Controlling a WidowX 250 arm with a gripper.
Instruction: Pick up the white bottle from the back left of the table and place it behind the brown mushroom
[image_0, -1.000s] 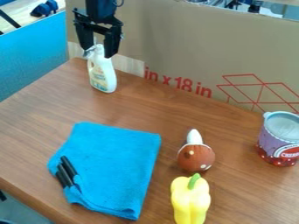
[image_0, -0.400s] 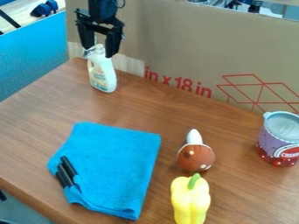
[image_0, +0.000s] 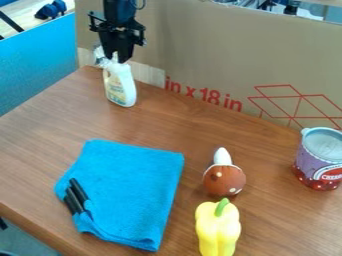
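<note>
Mark gripper (image_0: 119, 59) at upper left of the camera view, over the far corner of the table (image_0: 40, 150). Changed just now: closed in from wide apart to nearly together, at the top of the white bottle (image_0: 127, 77). Log as clenched on the bottle's neck, judging by the tight closure there. Also log a small shift of bottle toward the right of the view, along with the slight shift of the gripper. Meaning, as a judgement: past lining up, now at the grasp, with hold probably made but firmness impossible to tell. Place bottle close to the cardboard wall (image_0: 220, 55), roughly upright, base low, too close to call on whether touching the wood or just off it. For print: note pale label (image_0: 115, 92) on bottle's front, too small to make out; on cardboard, large red lettering (image_0: 204, 93) beside a red line drawing (image_0: 274, 85); on the purple and red can (image_0: 319, 157) at the right edge, a red badge with white letters. For the rest: blue towel (image_0: 133, 190) with two black markers (image_0: 79, 189) lying on its near left part, brown toy (image_0: 224, 181) with white tip, yellow pepper (image_0: 218, 229) just in front of it.
</note>
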